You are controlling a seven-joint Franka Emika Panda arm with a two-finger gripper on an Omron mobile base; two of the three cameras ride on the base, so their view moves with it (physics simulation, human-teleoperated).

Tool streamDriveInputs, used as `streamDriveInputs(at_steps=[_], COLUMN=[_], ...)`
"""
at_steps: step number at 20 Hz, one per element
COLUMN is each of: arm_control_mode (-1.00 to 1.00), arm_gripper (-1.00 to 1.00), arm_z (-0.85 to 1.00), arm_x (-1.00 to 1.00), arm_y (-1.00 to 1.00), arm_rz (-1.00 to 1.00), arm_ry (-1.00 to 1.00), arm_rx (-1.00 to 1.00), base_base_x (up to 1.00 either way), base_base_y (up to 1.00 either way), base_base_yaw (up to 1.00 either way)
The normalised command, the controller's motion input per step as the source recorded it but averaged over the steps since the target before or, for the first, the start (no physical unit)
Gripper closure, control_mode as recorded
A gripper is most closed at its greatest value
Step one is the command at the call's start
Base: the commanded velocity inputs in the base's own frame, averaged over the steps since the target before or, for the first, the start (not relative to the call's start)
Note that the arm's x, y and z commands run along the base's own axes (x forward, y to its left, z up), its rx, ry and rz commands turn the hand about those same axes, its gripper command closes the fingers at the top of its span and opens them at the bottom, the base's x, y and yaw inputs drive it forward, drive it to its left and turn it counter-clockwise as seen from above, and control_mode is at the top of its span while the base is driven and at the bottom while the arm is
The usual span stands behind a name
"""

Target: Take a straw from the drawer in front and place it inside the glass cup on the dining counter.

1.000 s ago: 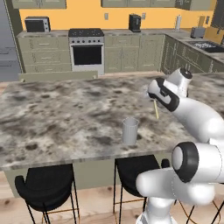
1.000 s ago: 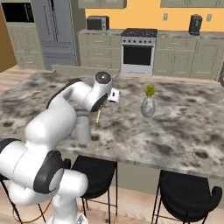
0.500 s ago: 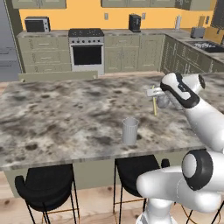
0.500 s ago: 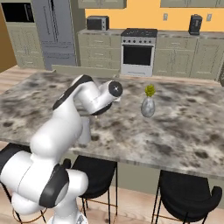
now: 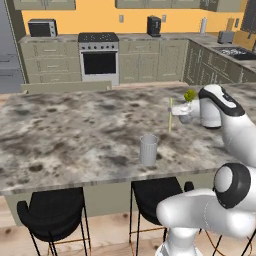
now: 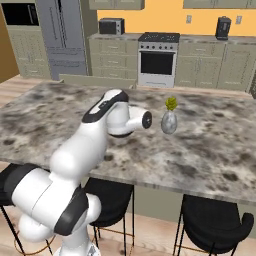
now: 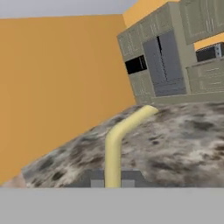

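My gripper (image 5: 175, 113) is shut on the straw (image 5: 170, 115), a thin pale yellow stick held upright above the dining counter (image 5: 75, 130). The glass cup (image 5: 148, 150) stands near the counter's front edge, below and left of the straw and apart from it. In the hand view the straw (image 7: 114, 146) rises from between the fingertips (image 7: 97, 183) and looks bent. In the right base view my arm hides the cup, and the hand (image 6: 142, 120) points away from the camera. A grey-green strip (image 5: 65, 87) past the counter's far edge may be the drawer; I cannot tell.
A small grey vase with a green sprig (image 6: 169, 120) stands on the counter just behind my hand, partly hidden by it (image 5: 189, 96). Black stools (image 5: 52, 212) sit under the front edge. The stove (image 5: 99, 57) and cabinets line the far wall.
The arm's elbow has swung out to the right and the hand has turned. The straw has drifted slightly left toward the cup, still upright in the grip.
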Motion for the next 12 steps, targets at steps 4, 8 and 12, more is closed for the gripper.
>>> streamDriveInputs(at_steps=[4, 8, 12], arm_control_mode=[-1.00, -1.00, -1.00], arm_gripper=[1.00, 1.00, 1.00], arm_z=[0.14, 0.10, 0.02], arm_x=[0.00, 0.00, 0.00], arm_y=[0.28, 0.30, 0.28], arm_rz=[0.17, 0.15, 0.11], arm_ry=[-0.14, -0.14, -0.06], arm_rx=[0.03, 0.00, 0.00], base_base_x=[0.00, 0.00, 0.00], base_base_y=[0.00, 0.00, 0.00], base_base_yaw=[0.00, 0.00, 0.00])
